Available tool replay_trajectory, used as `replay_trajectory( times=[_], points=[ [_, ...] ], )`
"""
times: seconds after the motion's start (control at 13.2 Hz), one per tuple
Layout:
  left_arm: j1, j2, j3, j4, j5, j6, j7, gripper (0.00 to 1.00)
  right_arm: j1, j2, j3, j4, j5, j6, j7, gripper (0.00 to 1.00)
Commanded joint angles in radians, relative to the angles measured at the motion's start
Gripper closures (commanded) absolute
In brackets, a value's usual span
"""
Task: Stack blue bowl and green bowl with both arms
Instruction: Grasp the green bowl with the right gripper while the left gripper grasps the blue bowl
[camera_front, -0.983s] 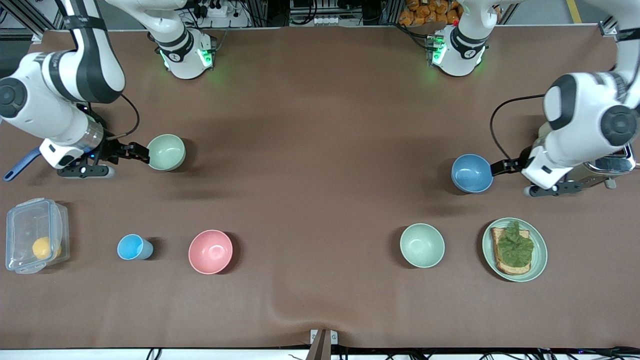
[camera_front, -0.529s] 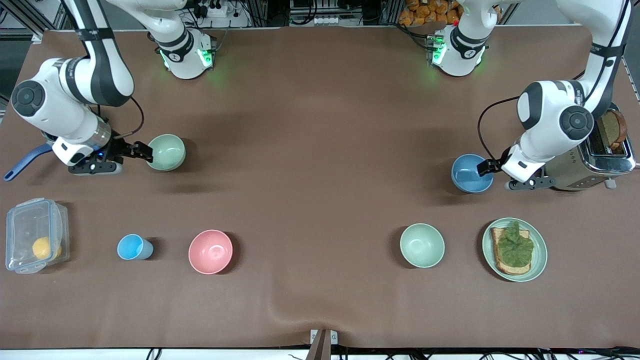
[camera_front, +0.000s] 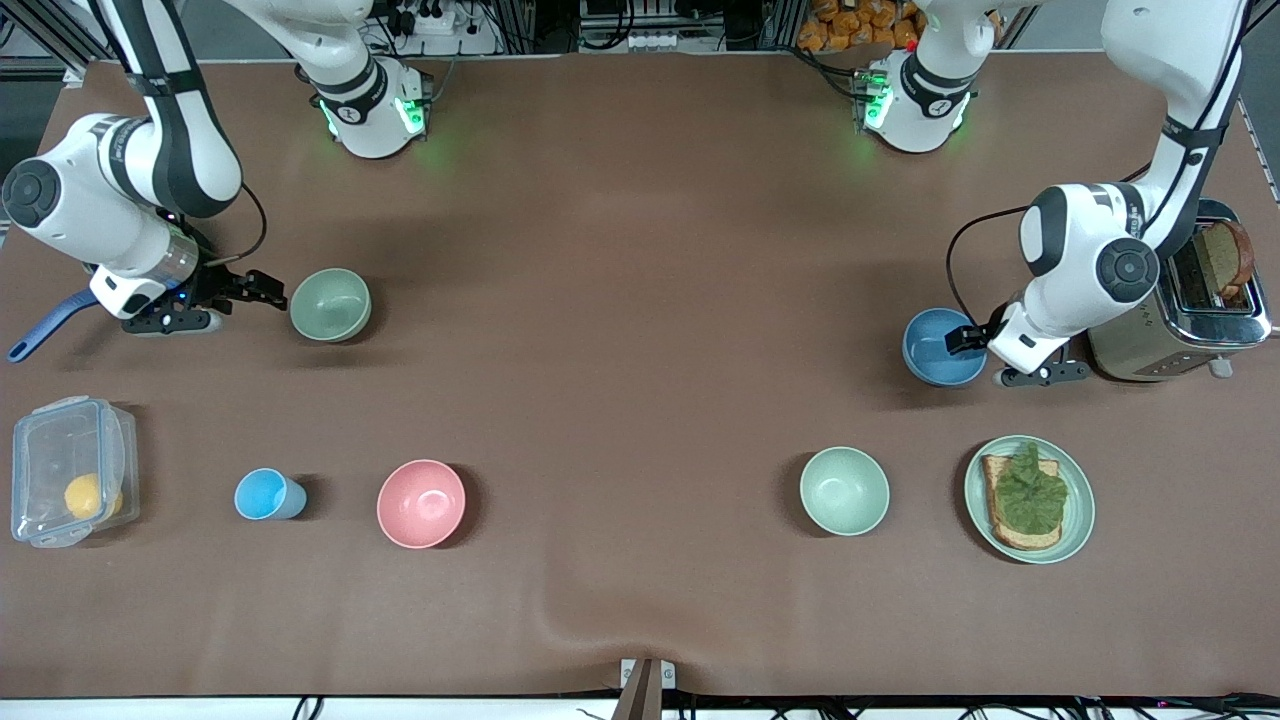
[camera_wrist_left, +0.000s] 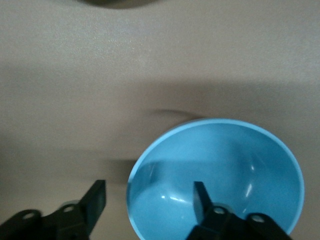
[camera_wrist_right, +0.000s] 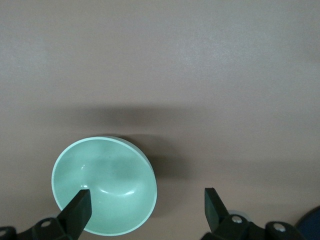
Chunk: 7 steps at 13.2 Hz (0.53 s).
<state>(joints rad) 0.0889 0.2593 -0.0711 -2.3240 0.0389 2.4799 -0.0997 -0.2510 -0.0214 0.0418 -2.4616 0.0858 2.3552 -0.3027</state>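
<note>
Left claw (camera_wrist_left: 147, 200) wide, straddling blue bowl (camera_front: 943, 346) rim on counter (camera_front: 640, 380); right claw (camera_wrist_right: 145, 205) wide, green bowl (camera_front: 331, 304) just ahead of its fingertips, untouched; bowls look light, stiff, smooth-walled, so pinch across rim.

High front cam; 2 close wrist cams

A pink bowl (camera_front: 421, 503) sat near the table's (camera_front: 640, 250) 7 o'clock edge, a light-blue cup (camera_front: 267, 494) beside it at its 9 o'clock. A clear lidded box (camera_front: 70, 470) held something yellow. A second green bowl (camera_front: 844, 490) neighboured a plate (camera_front: 1083, 508) of toast; a toaster (camera_front: 1195, 320) stood at its 1 o'clock.
</note>
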Motion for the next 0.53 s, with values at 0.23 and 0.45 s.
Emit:
replay_trajectory(
  times=[0.23, 0.45],
  points=[
    [0.011, 0.001, -0.004, 0.002, 0.022, 0.008, 0.011, 0.70, -0.076, 0.075, 0.012, -0.039, 0.137, 0.073, -0.179, 0.00],
    [0.011, 0.004, -0.004, 0.003, 0.022, 0.008, 0.011, 1.00, -0.067, 0.093, 0.015, -0.098, 0.141, 0.179, -0.191, 0.04]
  ],
)
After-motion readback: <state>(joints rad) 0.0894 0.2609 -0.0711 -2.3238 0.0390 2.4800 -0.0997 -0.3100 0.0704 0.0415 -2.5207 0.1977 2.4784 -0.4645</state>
